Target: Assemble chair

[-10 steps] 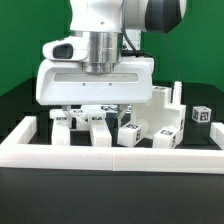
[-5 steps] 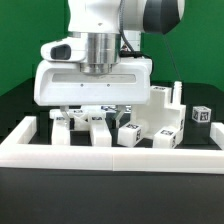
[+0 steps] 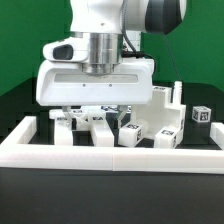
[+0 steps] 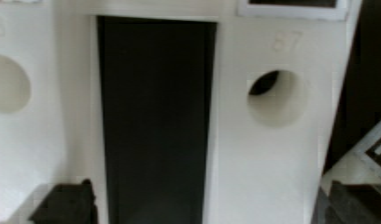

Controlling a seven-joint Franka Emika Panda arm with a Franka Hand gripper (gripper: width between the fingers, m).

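Assembly is looking barely started: chair pieces (image 3: 132, 133) are lying loose inside the border frame (image 3: 110, 152), below and beside the jaws (image 3: 98, 115), which are standing wide apart over a slotted white panel (image 4: 258, 130), apparently gripping nothing.

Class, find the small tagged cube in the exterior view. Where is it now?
The tagged cube sits at the exterior view's far right, beside the tall white chair piece and behind the white border frame's front bar.
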